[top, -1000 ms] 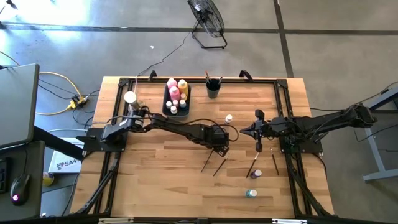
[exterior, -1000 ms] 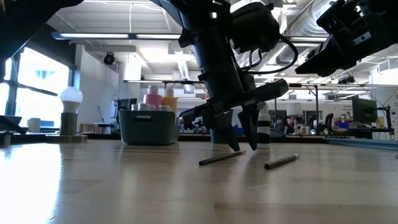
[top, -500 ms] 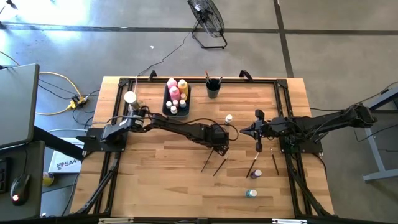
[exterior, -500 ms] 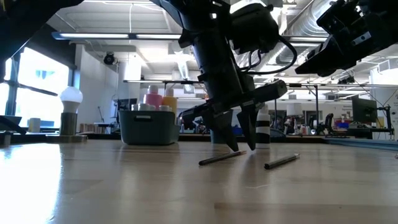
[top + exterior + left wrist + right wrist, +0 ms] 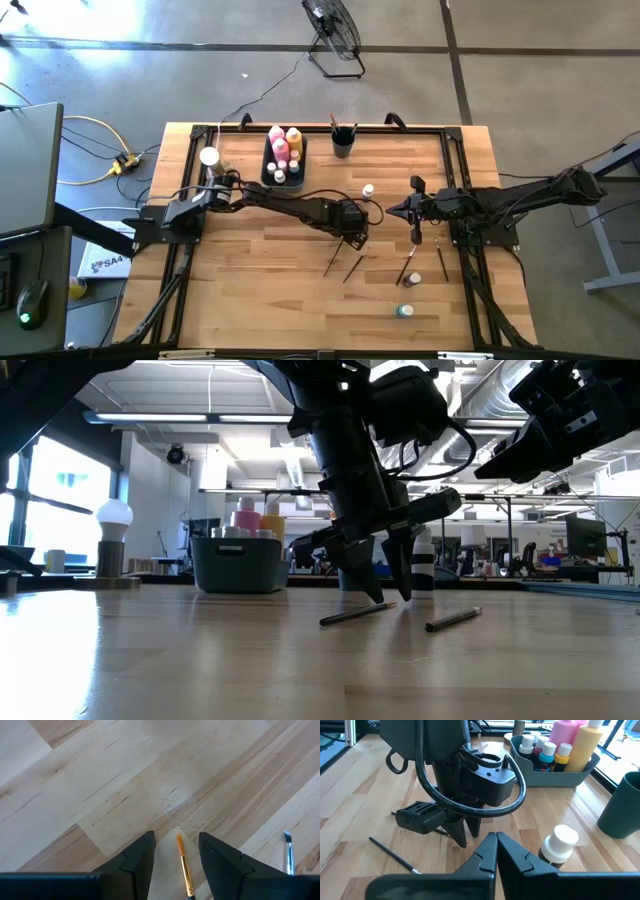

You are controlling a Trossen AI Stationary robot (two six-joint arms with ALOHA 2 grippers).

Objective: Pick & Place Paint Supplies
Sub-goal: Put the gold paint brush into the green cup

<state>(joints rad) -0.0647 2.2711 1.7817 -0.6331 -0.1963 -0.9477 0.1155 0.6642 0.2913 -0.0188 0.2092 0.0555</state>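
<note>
Item: paintbrush (image 5: pixel 184 866), frame centre, flat on table (image 5: pixel 250 290). Left gripper (image 5: pixel 176 851) spread astride it, nothing held. I'd lower squarely, then close. Right gripper (image 5: pixel 495 851) clenched empty, centre-right.

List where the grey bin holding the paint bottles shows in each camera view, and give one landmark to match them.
High view: grey bin sits in the upper middle, slightly left of centre.
Low view: grey bin stands left of centre, in the background.
Left wrist view: not in it.
Right wrist view: grey bin lies beyond the loose white-capped bottle.
Landmark: the pink squeeze bottle standing in it.
</note>
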